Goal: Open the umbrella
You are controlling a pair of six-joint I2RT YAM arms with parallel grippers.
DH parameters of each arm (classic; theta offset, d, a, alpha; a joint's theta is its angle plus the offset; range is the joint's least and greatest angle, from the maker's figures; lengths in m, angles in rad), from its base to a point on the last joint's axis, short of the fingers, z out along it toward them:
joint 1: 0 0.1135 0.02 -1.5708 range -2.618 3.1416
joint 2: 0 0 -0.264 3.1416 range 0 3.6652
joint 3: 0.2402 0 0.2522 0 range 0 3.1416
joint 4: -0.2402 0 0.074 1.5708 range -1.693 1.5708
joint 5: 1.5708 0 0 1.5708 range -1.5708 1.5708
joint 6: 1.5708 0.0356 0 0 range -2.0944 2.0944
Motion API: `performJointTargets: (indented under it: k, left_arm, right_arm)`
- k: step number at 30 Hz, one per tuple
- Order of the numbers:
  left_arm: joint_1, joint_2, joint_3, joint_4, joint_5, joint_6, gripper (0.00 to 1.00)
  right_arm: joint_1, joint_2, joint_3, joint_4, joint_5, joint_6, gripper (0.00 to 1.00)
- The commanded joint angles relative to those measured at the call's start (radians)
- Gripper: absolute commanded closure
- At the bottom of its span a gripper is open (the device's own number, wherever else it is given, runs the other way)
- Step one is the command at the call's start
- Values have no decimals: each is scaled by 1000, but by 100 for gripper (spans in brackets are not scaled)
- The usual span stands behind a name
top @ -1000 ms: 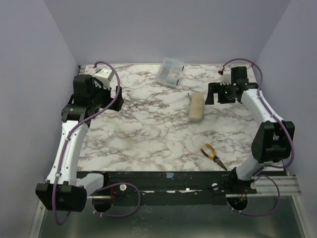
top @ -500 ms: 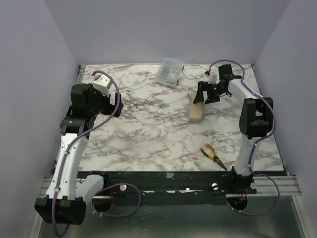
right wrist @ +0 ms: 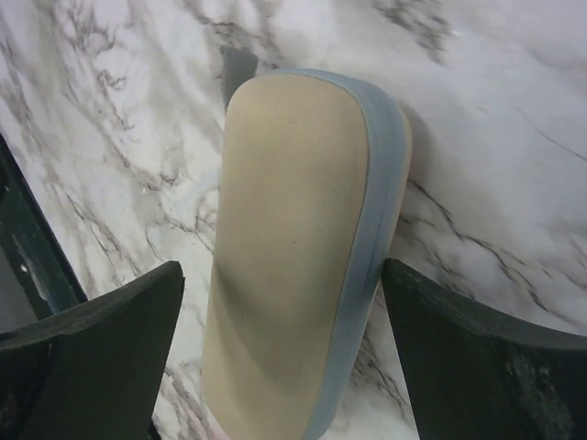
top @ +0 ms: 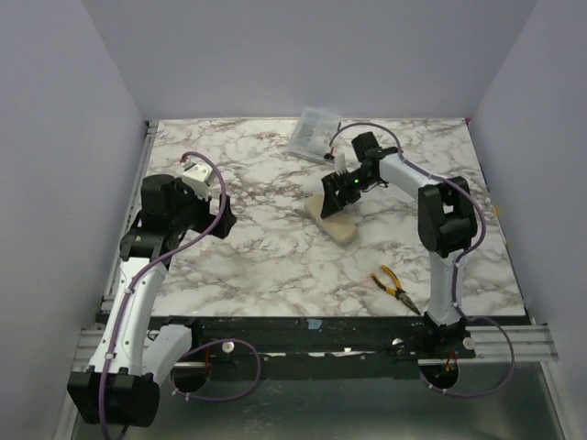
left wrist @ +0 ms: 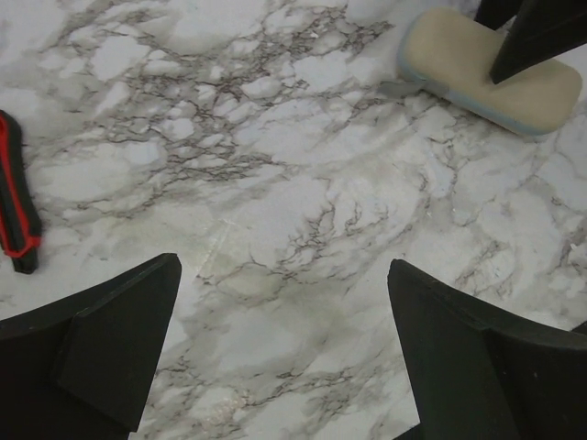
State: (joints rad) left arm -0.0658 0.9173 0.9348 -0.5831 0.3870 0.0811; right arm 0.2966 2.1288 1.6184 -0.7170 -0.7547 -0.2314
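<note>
The box (top: 315, 134) lies behind the umbrella (top: 337, 225), the pliers (top: 396, 290) nearer, rightward.

Marble-look table (top: 266, 266), white w/ grey veins, fills centre of top view. Pale lavender walls box it in: back wall (top: 312, 55) across top, left wall (top: 55, 183) & right wall (top: 541, 137) down the sides. Black rail (top: 312, 328) along table's bottom edge; dull grey metal sheet (top: 348, 412) below it. Light even, shadows soft.

Marble table (top: 257, 261), cream umbrella (top: 337, 226) mid-table, clear plastic box (top: 313, 134) at back, yellow-handled pliers (top: 395, 289) front right.
</note>
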Motion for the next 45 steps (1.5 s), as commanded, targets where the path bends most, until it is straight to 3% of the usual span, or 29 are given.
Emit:
performJointTargets:
  k: [1, 6, 13, 19, 26, 37, 45]
  left_arm:
    - [0, -47, -86, 48, 180, -44, 2]
    - [-6, -43, -187, 154, 274, -145, 2]
    - [-55, 31, -303, 430, 234, -222, 6]
    - [-83, 143, -321, 565, 192, -210, 18]
    - [-84, 185, -362, 672, 233, -265, 28]
    - [-85, 170, -386, 659, 179, -292, 35]
    - [-104, 258, -401, 759, 210, -368, 50]
  right_arm:
    - [87, -30, -21, -31, 70, -208, 6]
    - [92, -196, -104, 74, 261, -244, 0]
    - [93, -384, -250, 69, 247, -250, 0]
    - [106, -363, -291, 113, 252, -231, 0]
    - [151, -375, -310, 131, 365, -278, 0]
    - [196, -379, -419, 270, 428, -304, 0]
    - [209, -351, -433, 263, 411, -313, 0]
